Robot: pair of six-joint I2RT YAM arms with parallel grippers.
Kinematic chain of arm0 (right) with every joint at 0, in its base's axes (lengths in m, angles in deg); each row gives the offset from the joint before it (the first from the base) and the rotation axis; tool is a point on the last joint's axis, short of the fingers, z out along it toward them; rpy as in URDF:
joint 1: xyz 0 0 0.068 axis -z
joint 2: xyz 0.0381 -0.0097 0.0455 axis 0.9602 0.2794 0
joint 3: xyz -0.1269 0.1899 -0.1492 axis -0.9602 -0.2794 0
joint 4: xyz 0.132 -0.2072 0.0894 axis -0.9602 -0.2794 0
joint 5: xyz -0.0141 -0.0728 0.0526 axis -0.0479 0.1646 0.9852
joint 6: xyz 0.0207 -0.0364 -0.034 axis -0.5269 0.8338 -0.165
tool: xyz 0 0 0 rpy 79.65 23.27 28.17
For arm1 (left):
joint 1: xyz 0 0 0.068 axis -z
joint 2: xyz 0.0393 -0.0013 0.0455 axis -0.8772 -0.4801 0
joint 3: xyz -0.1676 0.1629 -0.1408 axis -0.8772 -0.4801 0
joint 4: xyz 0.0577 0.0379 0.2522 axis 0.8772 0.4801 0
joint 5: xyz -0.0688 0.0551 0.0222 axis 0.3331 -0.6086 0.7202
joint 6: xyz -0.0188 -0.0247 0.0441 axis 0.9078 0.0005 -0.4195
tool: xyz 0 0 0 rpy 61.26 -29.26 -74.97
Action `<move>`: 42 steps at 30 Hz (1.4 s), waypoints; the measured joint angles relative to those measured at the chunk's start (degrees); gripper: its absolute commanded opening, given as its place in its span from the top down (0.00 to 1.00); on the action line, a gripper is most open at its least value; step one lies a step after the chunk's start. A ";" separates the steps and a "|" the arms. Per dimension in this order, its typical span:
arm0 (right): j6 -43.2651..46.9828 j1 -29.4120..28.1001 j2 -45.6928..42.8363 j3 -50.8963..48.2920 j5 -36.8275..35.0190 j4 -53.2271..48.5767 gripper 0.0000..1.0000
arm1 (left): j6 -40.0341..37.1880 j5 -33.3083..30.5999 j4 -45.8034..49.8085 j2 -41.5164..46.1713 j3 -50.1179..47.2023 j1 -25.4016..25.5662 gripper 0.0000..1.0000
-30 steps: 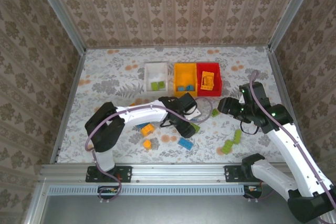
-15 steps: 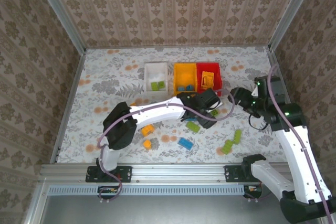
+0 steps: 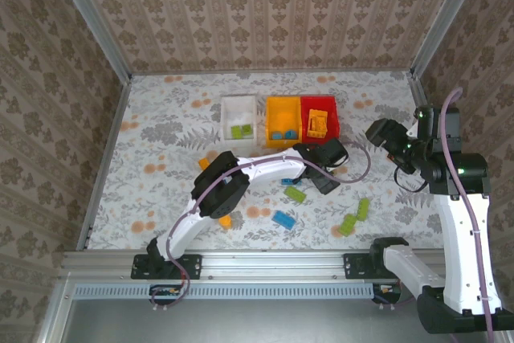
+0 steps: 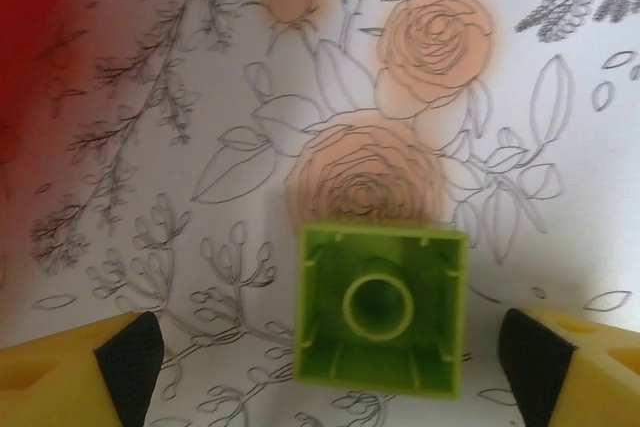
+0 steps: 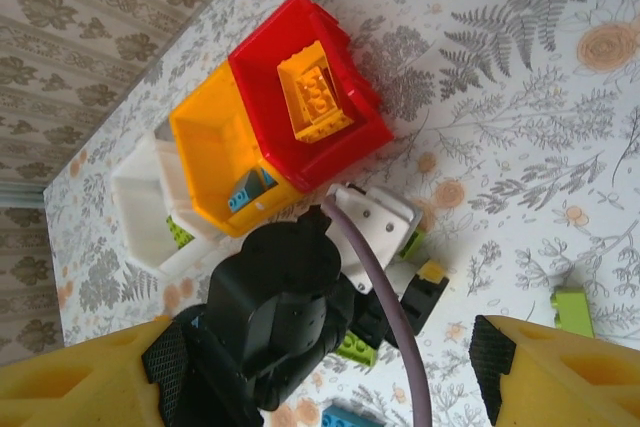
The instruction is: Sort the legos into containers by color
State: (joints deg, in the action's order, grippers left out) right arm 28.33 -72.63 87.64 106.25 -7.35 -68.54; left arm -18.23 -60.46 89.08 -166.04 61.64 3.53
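The left arm and the right arm have white smooth links and black rounded joints. A thin purple-grey cable runs along each one. The fingers are yellow blocks with black pads on their inner side.

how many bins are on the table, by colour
white rectangular plastic bin: 1
yellow-orange rectangular plastic bin: 1
red rectangular plastic bin: 1
total: 3
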 measured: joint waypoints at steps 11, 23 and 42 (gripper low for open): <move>-0.22 0.61 0.04 -0.66 2.05 -0.59 0.23 | -0.52 3.41 -0.57 -1.29 1.51 -0.11 0.49; -0.04 0.85 0.02 -1.81 2.73 -0.59 0.28 | 0.92 4.90 -4.31 -0.68 0.63 -0.37 0.68; 7.69 -23.78 11.47 -3.34 3.26 10.23 0.30 | 17.42 3.37 -1.70 33.57 -18.14 -23.78 0.66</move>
State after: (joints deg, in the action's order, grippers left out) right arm 36.03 -96.41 99.12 102.91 -4.09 -58.31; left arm -0.81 -57.10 87.38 -132.46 43.50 -20.25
